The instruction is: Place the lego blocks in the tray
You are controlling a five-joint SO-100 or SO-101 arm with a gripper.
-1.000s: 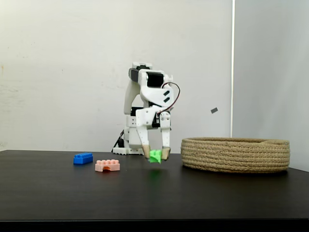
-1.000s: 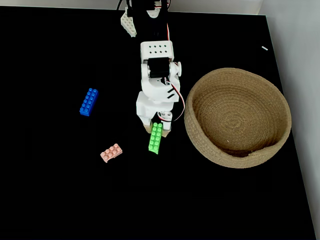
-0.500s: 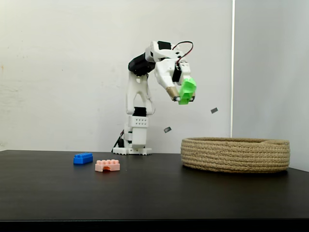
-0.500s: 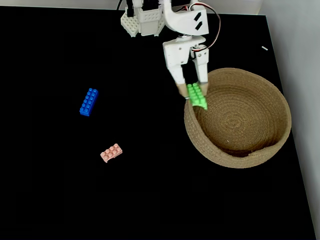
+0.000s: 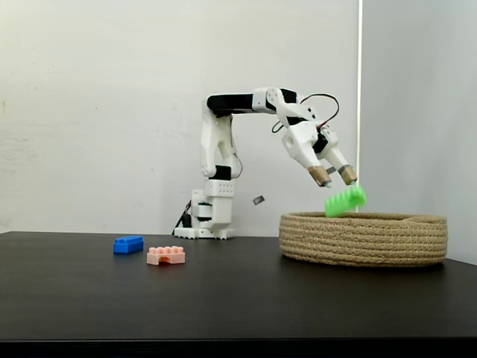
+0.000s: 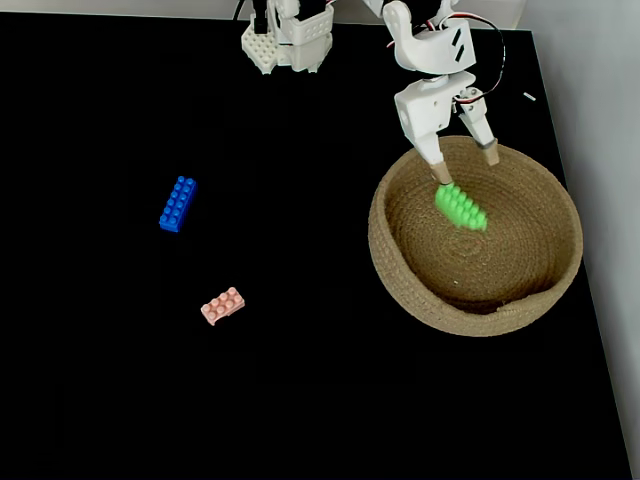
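Where the side-on fixed view is concerned, the green brick [image 5: 344, 201] sits just below the gripper [image 5: 336, 178], tilted, in the air above the rim of the rope basket [image 5: 364, 239]. Jaws are spread and grip nothing. The blue brick [image 5: 128, 245] and pink arched brick [image 5: 165, 256] lie on the black table [image 5: 238, 298], well apart from the basket.

From above, the green brick [image 6: 461, 206] appears over the basket [image 6: 400, 290] interior, just beyond the parted fingertips [image 6: 440, 179] of the gripper [image 6: 465, 168].

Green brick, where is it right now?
In both fixed views the green brick is falling just below the open gripper, over the tray.
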